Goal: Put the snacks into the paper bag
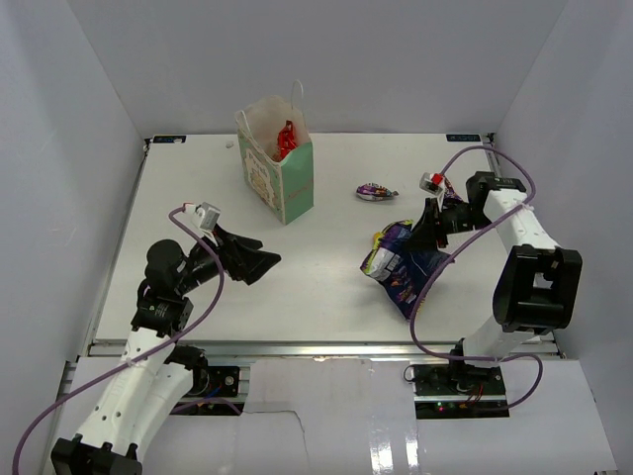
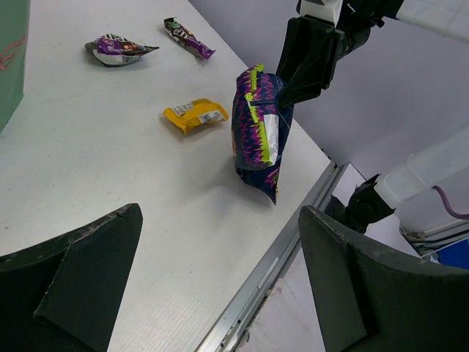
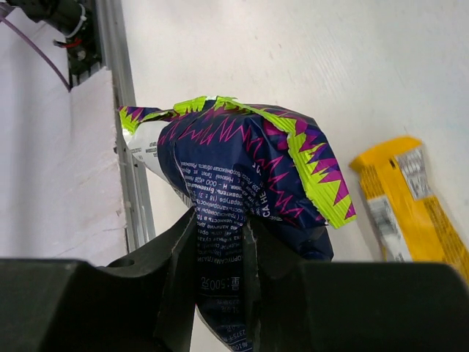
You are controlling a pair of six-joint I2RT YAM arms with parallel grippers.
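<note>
Blue-purple bag (image 3: pixel 249 161) pinched in R fingers (image 3: pixel 172 286), Cyrillic small print

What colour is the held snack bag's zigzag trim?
Lime green; snack bag shows best in right wrist view.

White links (image 1: pixel 519 230), black joints (image 1: pixel 539 287), purple cables (image 1: pixel 222 284).

Blue-purple bag (image 2: pixel 256 130): lime, magenta zigzags. Paper bag (image 1: pixel 295 184): mint sides.
</note>
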